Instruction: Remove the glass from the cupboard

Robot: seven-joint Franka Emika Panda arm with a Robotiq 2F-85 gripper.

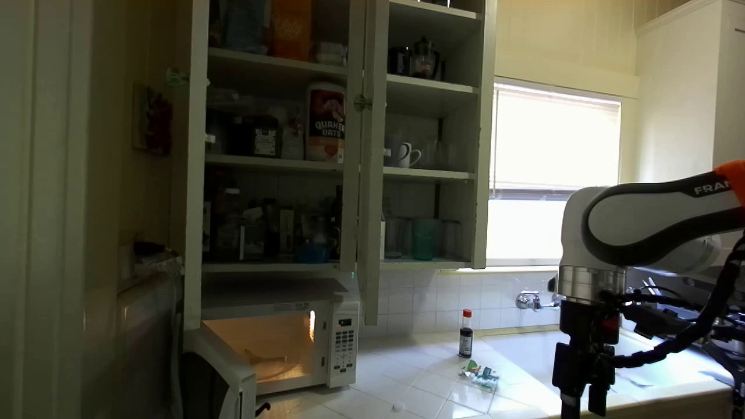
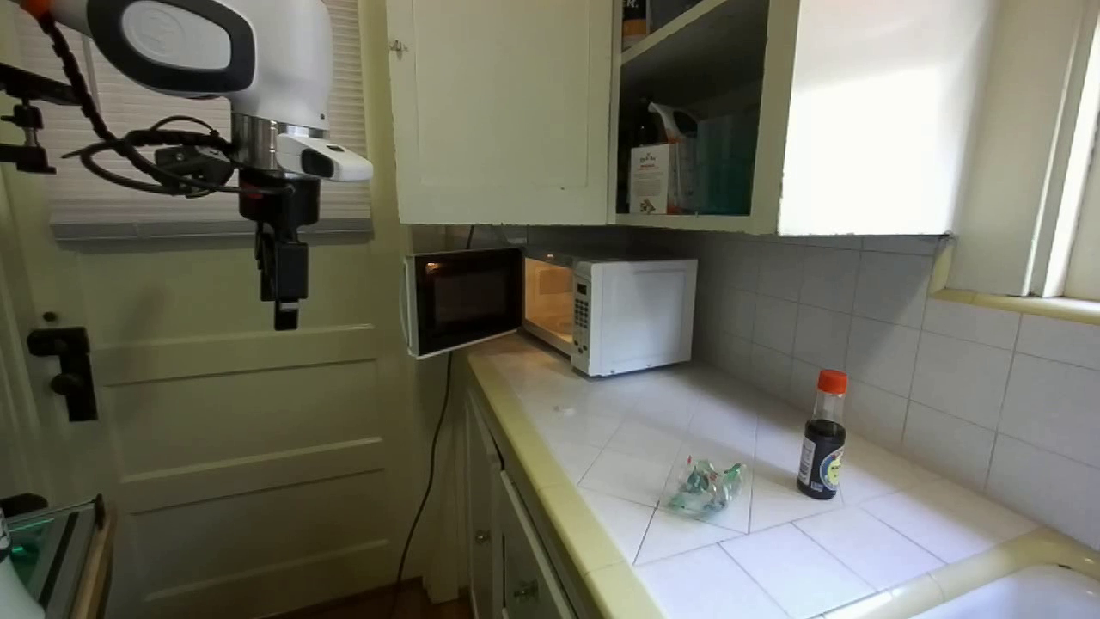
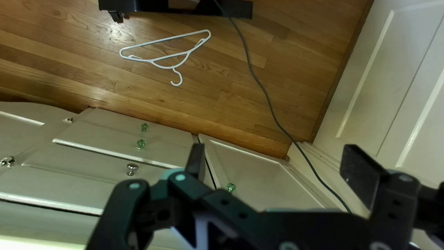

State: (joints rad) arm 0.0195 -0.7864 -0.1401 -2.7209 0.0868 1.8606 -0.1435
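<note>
One teal glass (image 1: 426, 240), dim in shadow, cupboard (image 1: 353, 174) cropped above

White arm (image 1: 643, 224) | black trim (image 1: 617, 254) | orange band (image 1: 732, 178) | silver collar (image 1: 589, 283) | black tool (image 3: 277, 167), cables (image 1: 720, 294)

One arm (image 1: 657, 221), one gripper (image 3: 277, 168) with two fingers (image 3: 196, 161), one open wall cupboard (image 1: 486, 134), one blue-green glass (image 1: 425, 238), one microwave (image 2: 636, 314) and one red-capped bottle (image 2: 822, 447) show. The wrist view has one hanger (image 3: 170, 57) and three green knobs (image 3: 141, 144). Clear glasses (image 1: 396, 237) are too dim to count.
</note>
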